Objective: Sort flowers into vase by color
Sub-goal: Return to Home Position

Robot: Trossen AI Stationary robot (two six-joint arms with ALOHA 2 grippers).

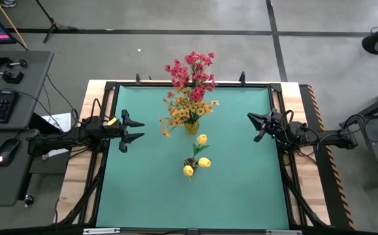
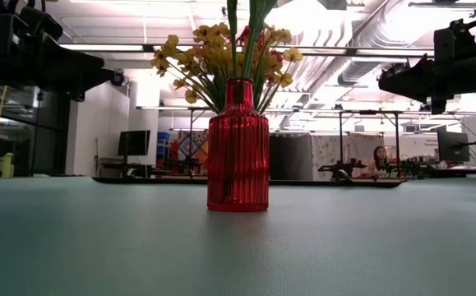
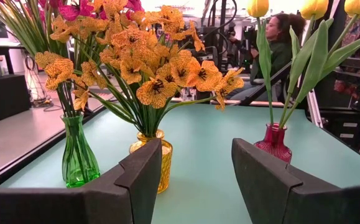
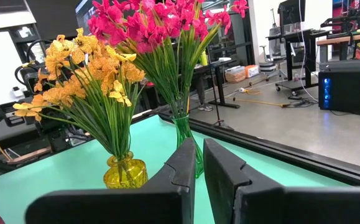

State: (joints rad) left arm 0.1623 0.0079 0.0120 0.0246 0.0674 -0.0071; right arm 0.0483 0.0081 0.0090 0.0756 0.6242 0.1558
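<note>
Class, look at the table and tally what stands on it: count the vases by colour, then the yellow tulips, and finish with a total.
Green vase: 1
Yellow vase: 1
Red vase: 1
Yellow tulips: 3
Total: 6

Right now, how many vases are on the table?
3, in a row: green vase with pink flowers at the back, yellow vase mid-row, red vase with tulips in front.
</note>
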